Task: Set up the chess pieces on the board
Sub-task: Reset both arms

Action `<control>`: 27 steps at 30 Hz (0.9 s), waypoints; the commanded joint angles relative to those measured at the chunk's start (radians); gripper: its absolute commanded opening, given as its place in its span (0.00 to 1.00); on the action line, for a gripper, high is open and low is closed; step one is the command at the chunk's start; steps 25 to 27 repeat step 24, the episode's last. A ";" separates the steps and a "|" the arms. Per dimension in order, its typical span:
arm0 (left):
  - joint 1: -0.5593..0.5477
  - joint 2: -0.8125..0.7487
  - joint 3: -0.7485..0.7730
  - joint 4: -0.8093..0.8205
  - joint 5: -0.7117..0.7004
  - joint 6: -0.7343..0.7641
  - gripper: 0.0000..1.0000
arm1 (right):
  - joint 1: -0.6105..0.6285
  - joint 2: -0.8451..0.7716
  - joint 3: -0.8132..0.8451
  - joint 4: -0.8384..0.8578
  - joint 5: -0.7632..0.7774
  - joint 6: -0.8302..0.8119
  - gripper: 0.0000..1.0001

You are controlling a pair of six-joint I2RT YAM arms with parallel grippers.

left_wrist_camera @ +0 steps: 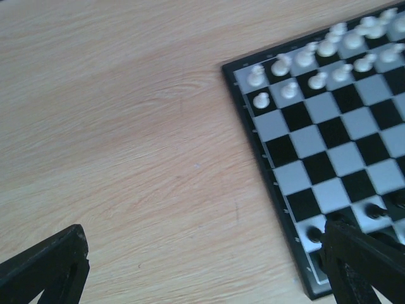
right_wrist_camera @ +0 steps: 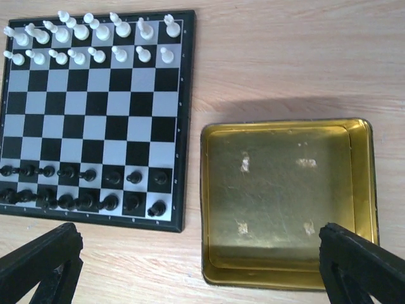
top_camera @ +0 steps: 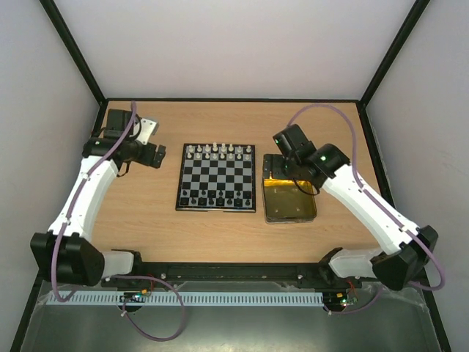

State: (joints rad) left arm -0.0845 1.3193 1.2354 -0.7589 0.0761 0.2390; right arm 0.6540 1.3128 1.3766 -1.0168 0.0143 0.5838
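The board point(top_camera: 217, 176) lies mid-table. White chessmen point(top_camera: 220, 152) fill its two far rows and black chessmen point(top_camera: 218, 198) its two near rows. My left gripper point(top_camera: 155, 155) hovers over bare table left of the board's far corner. In the left wrist view this gripper point(left_wrist_camera: 202, 272) is open and empty, beside the board point(left_wrist_camera: 319, 168), with white pieces point(left_wrist_camera: 316, 63) and a black piece point(left_wrist_camera: 314, 233) in sight. My right gripper point(top_camera: 282, 167) is open and empty over the tin's far end. The right wrist view shows the whole board point(right_wrist_camera: 95, 120), white pieces point(right_wrist_camera: 88, 38) and black pieces point(right_wrist_camera: 82, 187).
A yellow-lined metal tin point(top_camera: 291, 199) sits just right of the board, with nothing in it in the right wrist view point(right_wrist_camera: 362, 183). Black frame posts and white walls enclose the wooden table point(top_camera: 132, 220).
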 commanded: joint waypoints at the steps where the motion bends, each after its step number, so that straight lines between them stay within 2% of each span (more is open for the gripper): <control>1: -0.010 -0.097 -0.011 -0.084 0.161 0.082 1.00 | -0.001 -0.133 -0.066 0.022 0.025 0.060 0.97; 11: -0.055 -0.164 -0.021 -0.228 0.200 0.197 1.00 | 0.001 -0.341 -0.361 0.094 -0.050 0.231 0.98; 27: -0.083 -0.179 -0.047 -0.265 0.260 0.156 1.00 | 0.001 -0.437 -0.403 0.009 -0.021 0.236 0.98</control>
